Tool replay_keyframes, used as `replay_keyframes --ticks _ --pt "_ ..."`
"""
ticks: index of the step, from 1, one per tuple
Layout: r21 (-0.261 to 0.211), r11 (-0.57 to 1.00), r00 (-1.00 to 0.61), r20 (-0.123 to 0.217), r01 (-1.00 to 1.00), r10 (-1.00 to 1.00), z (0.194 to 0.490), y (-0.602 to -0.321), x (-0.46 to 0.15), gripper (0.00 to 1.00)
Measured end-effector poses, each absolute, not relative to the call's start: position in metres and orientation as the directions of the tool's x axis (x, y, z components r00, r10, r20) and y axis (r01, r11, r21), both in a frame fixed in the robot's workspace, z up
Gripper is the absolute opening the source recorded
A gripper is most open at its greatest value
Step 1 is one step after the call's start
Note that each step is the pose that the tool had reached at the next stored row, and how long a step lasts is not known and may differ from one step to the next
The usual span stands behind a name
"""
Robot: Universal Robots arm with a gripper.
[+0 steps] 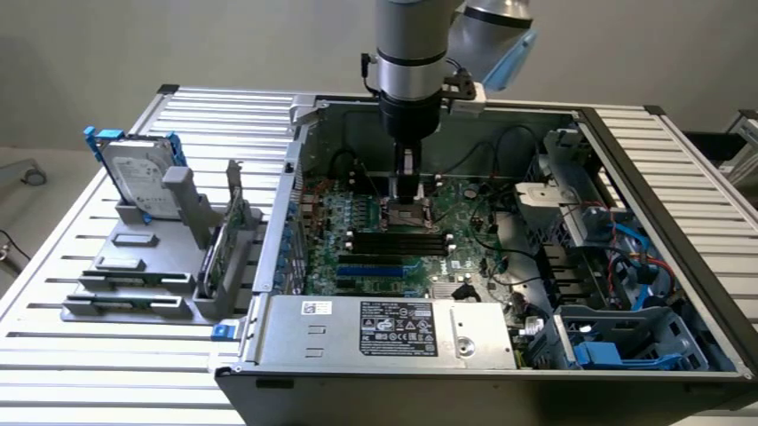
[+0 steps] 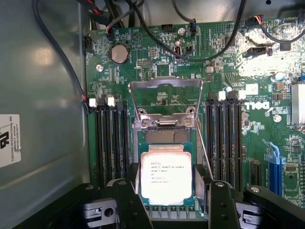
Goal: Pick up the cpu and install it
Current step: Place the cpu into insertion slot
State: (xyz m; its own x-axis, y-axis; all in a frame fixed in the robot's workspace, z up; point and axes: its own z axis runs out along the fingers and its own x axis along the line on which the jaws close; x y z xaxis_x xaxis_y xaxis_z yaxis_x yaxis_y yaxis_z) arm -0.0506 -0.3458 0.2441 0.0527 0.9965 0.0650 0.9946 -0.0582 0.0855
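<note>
**Cpu at the socket**

The tool (image 1: pixel 409 200) hangs low inside the open computer case (image 1: pixel 474 395), right over the socket (image 2: pixel 166 136). The cpu (image 2: pixel 166 174) is between the fingers, above the socket, metal top up. The tool grips it. In the exterior view, a hard drive (image 1: pixel 137 173) stands on the desk (image 1: pixel 71 355) at the case's nine o'clock.
</note>
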Motion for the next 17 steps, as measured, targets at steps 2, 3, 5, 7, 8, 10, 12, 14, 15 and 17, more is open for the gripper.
replay_keyframes --ticks 2,3,5,7,8,10,12,14,15,17 --pt "0.105 -0.060 0.053 0.066 0.993 0.996 0.243 -0.346 -0.053 0.55" --pt "0.114 -0.061 0.053 0.067 0.992 0.996 0.242 -0.346 -0.055 0.55" --pt "0.126 -0.061 0.053 0.067 0.990 0.996 0.239 -0.346 -0.061 0.55" --pt "0.135 -0.061 0.052 0.068 0.989 0.996 0.236 -0.346 -0.068 0.55" --pt "0.139 -0.061 0.052 0.068 0.988 0.996 0.235 -0.346 -0.070 0.55" --pt "0.151 -0.061 0.051 0.069 0.987 0.996 0.232 -0.346 -0.071 0.55" --pt "0.166 -0.061 0.050 0.069 0.984 0.996 0.231 -0.346 -0.071 0.55" --pt "0.179 -0.061 0.049 0.069 0.982 0.996 0.229 -0.346 -0.071 0.55" --pt "0.184 -0.061 0.049 0.069 0.981 0.996 0.228 -0.346 -0.071 0.55" --pt "0.192 -0.061 0.048 0.069 0.979 0.996 0.225 -0.346 -0.071 0.55"
